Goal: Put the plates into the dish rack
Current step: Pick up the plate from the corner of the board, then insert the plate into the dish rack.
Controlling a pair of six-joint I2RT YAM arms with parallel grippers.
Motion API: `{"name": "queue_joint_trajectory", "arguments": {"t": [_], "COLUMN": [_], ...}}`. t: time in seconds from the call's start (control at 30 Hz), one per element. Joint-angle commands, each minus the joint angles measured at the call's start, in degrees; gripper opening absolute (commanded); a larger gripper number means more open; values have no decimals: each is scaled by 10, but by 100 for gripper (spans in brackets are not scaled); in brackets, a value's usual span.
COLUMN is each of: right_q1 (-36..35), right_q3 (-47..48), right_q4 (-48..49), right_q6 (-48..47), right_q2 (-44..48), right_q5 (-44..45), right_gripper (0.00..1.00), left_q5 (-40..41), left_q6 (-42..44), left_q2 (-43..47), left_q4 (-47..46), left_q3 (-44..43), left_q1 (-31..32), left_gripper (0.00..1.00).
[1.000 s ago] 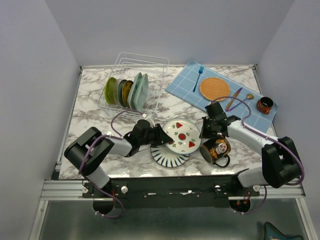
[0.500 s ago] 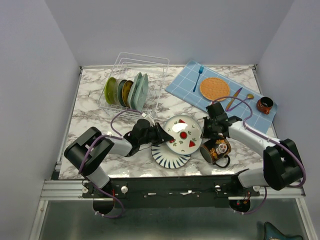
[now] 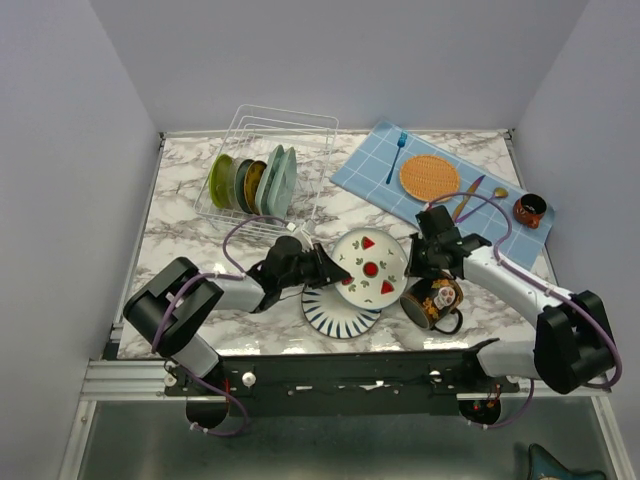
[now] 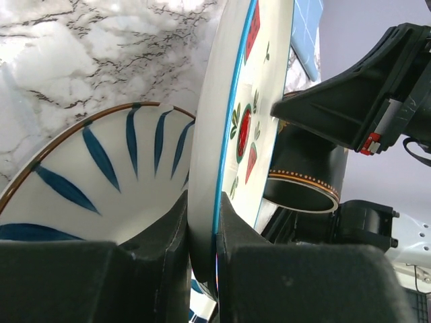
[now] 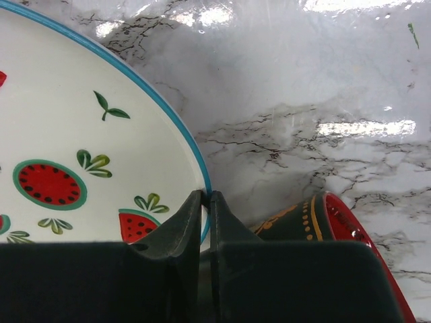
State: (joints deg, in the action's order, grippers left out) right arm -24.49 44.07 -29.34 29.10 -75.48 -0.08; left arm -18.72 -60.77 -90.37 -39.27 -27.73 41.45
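Note:
The white watermelon plate point(image 3: 368, 265) is tilted up on edge above the table, held from both sides. My left gripper point(image 3: 328, 272) is shut on its left rim point(image 4: 222, 101); the rim sits between the jaws point(image 4: 202, 222). My right gripper point(image 3: 413, 258) is shut on its blue right rim point(image 5: 206, 202); the plate's face point(image 5: 67, 134) fills the left part of that view. A teal-striped plate point(image 3: 338, 315) lies flat under it and also shows in the left wrist view point(image 4: 101, 175). The white wire dish rack point(image 3: 300, 125) at the back left holds several upright plates point(image 3: 255, 180).
The black decorated mug point(image 3: 432, 300) lies on its side just below my right gripper, close to the plate point(image 5: 323, 222). A blue mat point(image 3: 370, 165) at the back right carries an orange woven mat point(image 3: 429, 177), cutlery and a small cup point(image 3: 529, 211).
The watermelon plate has risen off the striped plate, tipped more upright and shifted slightly right. Both grippers moved with it; the right one went up and right.

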Motion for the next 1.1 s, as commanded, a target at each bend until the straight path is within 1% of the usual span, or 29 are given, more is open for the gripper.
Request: {"name": "queue_joint_trajectory", "arguments": {"t": [0.0,0.1,0.13,0.2,0.23,0.27,0.33,0.37,0.47,0.57,0.7,0.9,1.0,1.03,1.07], "right_q1": [-13,-13,-13,-13,-13,-13,-12,-13,-13,-13,-12,-12,-13,-13,-13], "right_q3": [18,23,23,23,23,23,23,23,23,25,25,22,15,9,6], "right_q4": [24,18,17,14,13,11,9,7,2,-4,-9,-12,-11,-8,-5], "right_q6": [9,10,10,9,10,9,11,13,17,24,29,35,39,38,38], "right_q2": [39,60,65,82,89,98,110,115,136,158,184,230,258,265,270], "right_q5": [-15,-3,22,34,45,50,65,69,92,121,148,181,198,204,206], "right_gripper": [24,27,28,32,34,39,43,47,55,59,62,63,63,64,64], "left_q5": [-29,-23,-23,-24,-25,-26,-28,-28,-30,-29,-30,-33,-31,-27,-24], "left_q6": [27,39,41,42,41,39,38,39,41,43,45,50,75,86,96], "left_q2": [31,36,36,33,32,29,28,27,27,29,33,41,45,46,45], "left_q4": [7,29,35,36,31,29,27,28,29,34,39,55,99,139,160], "left_q3": [-27,-37,-41,-44,-45,-46,-48,-48,-51,-55,-58,-77,-120,-136,-172], "left_q1": [17,18,17,18,17,17,18,17,17,17,18,18,18,17,17], "left_gripper": [0,0,0,0,0,0,0,0,0,0,0,0,0,0,0]}}
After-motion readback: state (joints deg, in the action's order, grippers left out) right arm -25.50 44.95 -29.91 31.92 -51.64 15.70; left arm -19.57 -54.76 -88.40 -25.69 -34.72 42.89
